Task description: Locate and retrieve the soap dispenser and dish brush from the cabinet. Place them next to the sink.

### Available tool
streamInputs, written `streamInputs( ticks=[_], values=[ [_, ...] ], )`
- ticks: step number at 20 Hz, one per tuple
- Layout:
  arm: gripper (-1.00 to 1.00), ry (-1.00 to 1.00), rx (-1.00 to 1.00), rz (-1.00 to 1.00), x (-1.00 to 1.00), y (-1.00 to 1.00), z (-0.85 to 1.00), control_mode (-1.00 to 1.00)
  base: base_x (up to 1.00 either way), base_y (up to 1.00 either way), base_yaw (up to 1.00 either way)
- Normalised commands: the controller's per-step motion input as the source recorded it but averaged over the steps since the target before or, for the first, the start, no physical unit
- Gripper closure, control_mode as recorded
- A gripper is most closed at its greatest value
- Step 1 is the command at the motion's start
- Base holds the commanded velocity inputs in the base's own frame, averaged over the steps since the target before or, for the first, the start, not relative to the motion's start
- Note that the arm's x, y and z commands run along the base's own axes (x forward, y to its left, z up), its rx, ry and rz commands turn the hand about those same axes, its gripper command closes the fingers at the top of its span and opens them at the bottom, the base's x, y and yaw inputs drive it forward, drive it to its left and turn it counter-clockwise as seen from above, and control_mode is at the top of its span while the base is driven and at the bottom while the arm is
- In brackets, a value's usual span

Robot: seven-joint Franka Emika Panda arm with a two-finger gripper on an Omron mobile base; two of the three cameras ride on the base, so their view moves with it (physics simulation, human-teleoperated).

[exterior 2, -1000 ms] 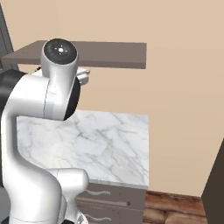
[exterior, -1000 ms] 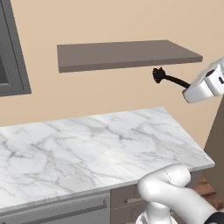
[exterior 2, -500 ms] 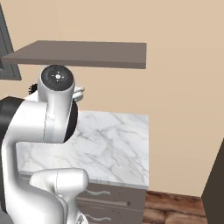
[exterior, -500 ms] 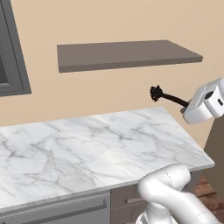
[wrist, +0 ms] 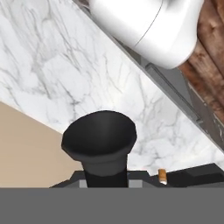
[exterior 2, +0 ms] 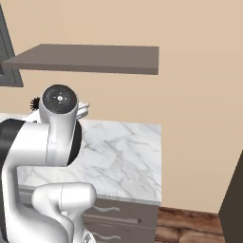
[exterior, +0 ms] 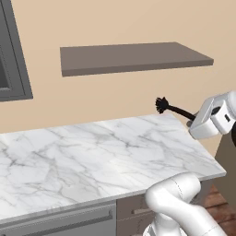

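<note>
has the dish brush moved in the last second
Yes. In the left base view the dish brush, held in the end effector, has dropped from level with the cabinet down toward the marble counter.

White marble counter (exterior: 92, 152), brown shelf (exterior: 133, 57)

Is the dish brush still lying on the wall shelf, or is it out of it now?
Out. The gripper holds the dish brush in the air, below the cabinet and above the marble counter.

black dish brush (exterior: 171, 109) held level, below cabinet (exterior: 133, 56)
</note>
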Motion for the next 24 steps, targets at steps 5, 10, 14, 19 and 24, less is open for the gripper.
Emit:
streamInputs(
  ticks=[5,10,14,19,24],
  values=[
    [1.0,0.02,0.0,0.0,-0.03,0.01,-0.01,-1.0,0.0,0.0,0.0],
    [1.0,0.0,0.0,0.0,0.0,0.03,-0.03,1.0,-0.09,0.38,-0.02],
    [1.0,0.0,0.0,0.0,0.0,0.0,0.0,1.0,-0.1,0.88,-0.06],
    [1.0,0.0,0.0,0.0,0.0,0.0,0.0,1.0,-0.09,0.97,-0.08],
    [1.0,0.0,0.0,0.0,0.0,0.0,0.0,1.0,-0.05,0.95,-0.07]
  ],
)
